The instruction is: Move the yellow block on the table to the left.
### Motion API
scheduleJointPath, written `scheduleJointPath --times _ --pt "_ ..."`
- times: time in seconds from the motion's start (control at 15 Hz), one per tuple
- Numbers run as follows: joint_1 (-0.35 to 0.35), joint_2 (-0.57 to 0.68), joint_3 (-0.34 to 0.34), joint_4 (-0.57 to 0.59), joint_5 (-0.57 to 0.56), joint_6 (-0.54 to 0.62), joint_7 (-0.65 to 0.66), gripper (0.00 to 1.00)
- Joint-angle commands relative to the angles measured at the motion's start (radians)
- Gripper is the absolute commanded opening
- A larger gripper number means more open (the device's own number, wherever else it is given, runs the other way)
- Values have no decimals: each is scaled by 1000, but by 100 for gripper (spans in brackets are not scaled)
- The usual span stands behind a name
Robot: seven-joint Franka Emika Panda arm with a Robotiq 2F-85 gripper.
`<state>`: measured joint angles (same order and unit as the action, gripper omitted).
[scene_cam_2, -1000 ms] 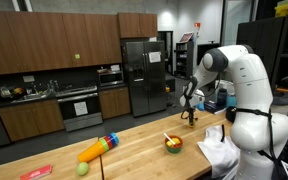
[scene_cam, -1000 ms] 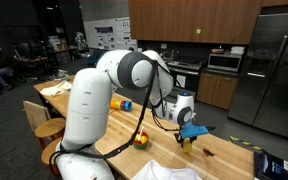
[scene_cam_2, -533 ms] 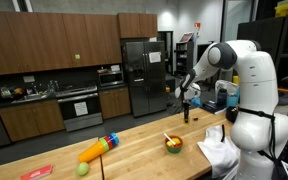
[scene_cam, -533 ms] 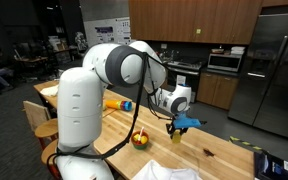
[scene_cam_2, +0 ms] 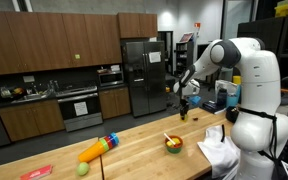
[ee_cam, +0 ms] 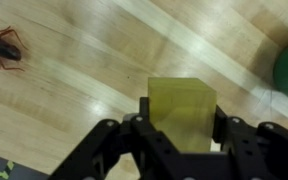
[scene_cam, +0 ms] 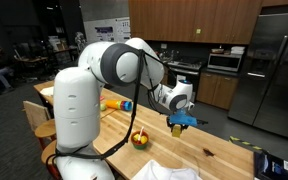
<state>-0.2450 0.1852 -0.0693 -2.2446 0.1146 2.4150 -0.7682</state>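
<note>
The yellow block [ee_cam: 182, 112] is a small pale-yellow cube held between my gripper's [ee_cam: 181, 122] two black fingers in the wrist view. It hangs above the light-wood table [ee_cam: 104, 60]. In both exterior views the gripper [scene_cam: 178, 126] [scene_cam_2: 184, 108] is raised over the table [scene_cam: 209, 150] [scene_cam_2: 134, 140] with the block [scene_cam: 178, 130] at its tip, above and beside the green bowl [scene_cam: 140, 140] [scene_cam_2: 172, 144]. The gripper is shut on the block.
A dark reddish insect-like thing [ee_cam: 4, 45] lies on the table at the wrist view's upper left. A yellow-orange elongated object with a blue cylinder [scene_cam_2: 97, 148] [scene_cam: 116, 102] lies further along the table. White cloth [scene_cam_2: 216, 150] lies by the robot base.
The gripper has carried the block up off the table and along it, toward the bowl's side; the arm has swung with it.
</note>
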Motion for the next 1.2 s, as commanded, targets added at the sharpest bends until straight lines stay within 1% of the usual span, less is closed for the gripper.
scheduleJointPath --times 0.0,0.07,0.8,0.87,0.93,1.0,1.07,1.13 --pt "8 0 -8 -1 18 27 12 29" --pt "7 0 -8 -1 22 34 12 54" --pt "9 7 -6 -1 22 33 12 54" --pt "12 9 -1 -6 35 34 19 29" --pt "18 13 7 -19 44 63 22 29" --pt "19 17 18 -23 77 69 21 29" --pt "20 28 29 -17 132 63 48 29" --pt "21 40 38 -15 185 90 77 29"
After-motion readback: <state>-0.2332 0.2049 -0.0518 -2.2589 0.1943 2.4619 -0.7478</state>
